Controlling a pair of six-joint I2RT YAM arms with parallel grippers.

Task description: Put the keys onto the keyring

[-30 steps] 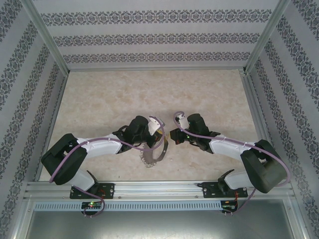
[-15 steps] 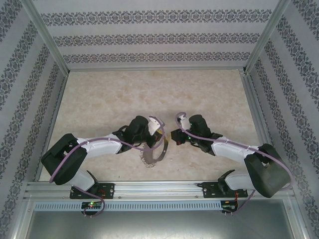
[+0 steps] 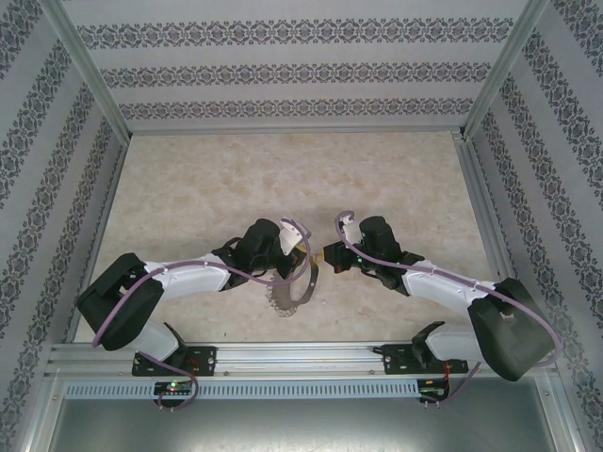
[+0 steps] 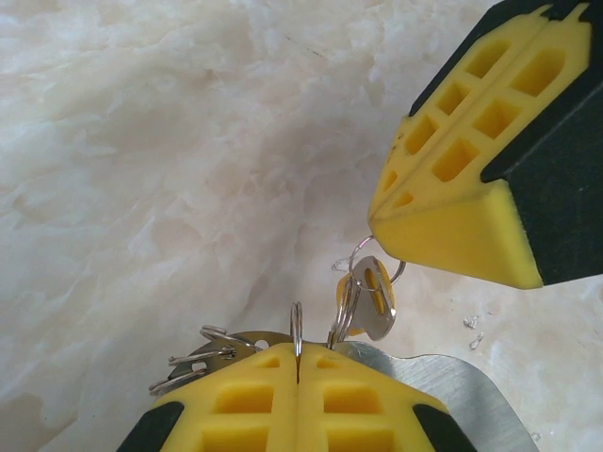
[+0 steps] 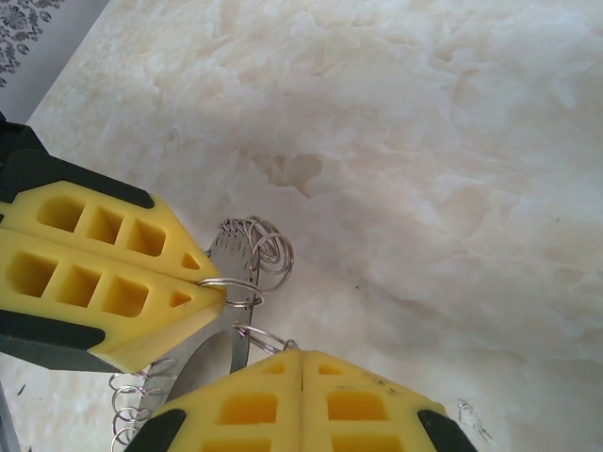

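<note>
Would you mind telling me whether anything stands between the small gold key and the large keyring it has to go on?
Nothing visible does. The key hangs at the tip of the right gripper, close beside the keyring pinched by the left gripper; its small rings sit off to the side.

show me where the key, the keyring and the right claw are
key (image 4: 377, 297) left wrist view, on its gold middle
keyring (image 4: 443, 375) left wrist view, on its flat grey band
right claw (image 5: 301, 360) right wrist view, at the seam between its shut fingertips
</note>
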